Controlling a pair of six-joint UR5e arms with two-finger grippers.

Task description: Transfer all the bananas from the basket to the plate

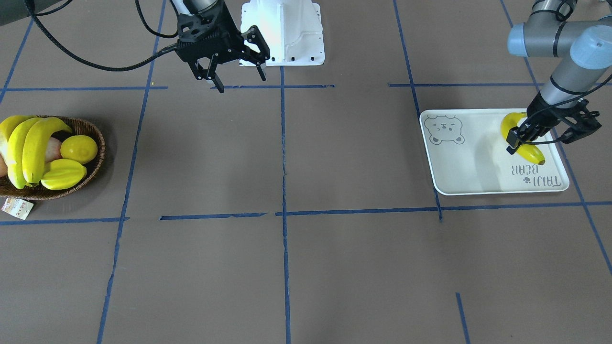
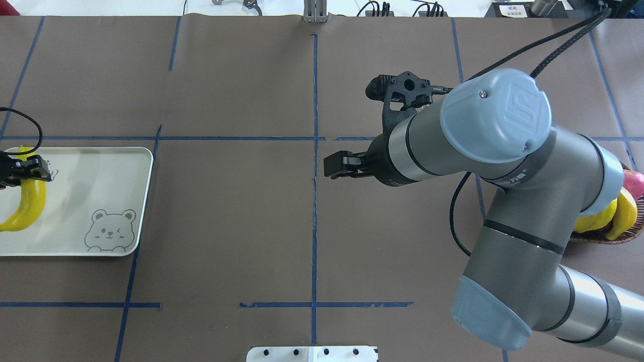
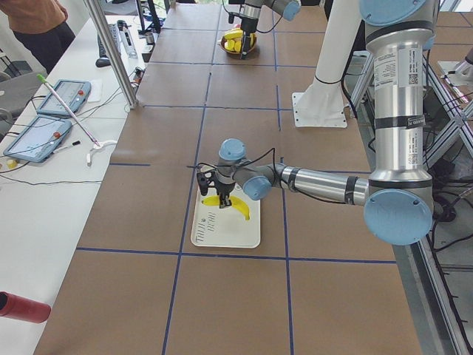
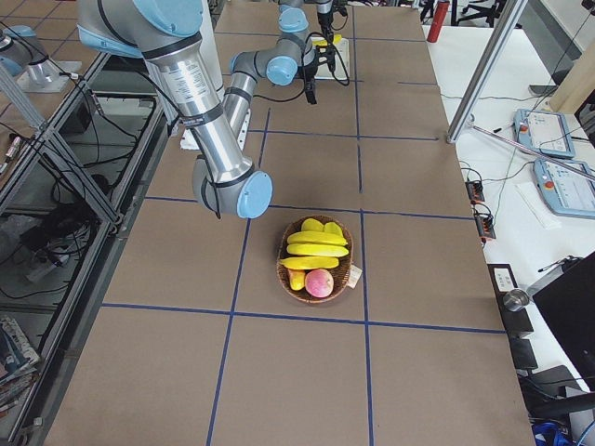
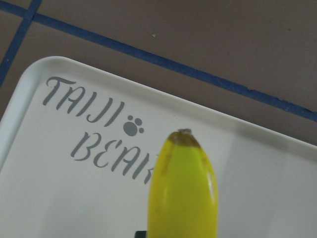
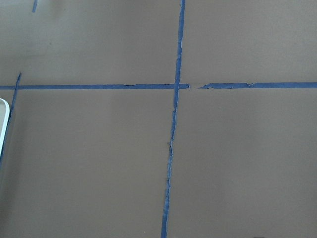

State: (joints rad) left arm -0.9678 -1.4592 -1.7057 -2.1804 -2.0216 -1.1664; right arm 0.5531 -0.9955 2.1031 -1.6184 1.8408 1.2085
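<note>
Left side: left gripper (image 1: 519, 141) clamped on one banana (image 1: 533, 154) over the lettered end of the plate (image 1: 459, 167). Mid table (image 1: 334, 267): right gripper (image 1: 241, 82) raised, jaws spread, empty. Far right: basket (image 1: 101, 154) holds three bananas (image 1: 33, 148), lemon (image 1: 79, 148), starfruit (image 1: 63, 174).

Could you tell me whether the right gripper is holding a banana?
No, the right gripper is open and empty; the left gripper holds the banana.

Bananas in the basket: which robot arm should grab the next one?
Probably the right. The right gripper is open, empty and nearer the basket; the left gripper is shut on a banana at the far plate.
</note>
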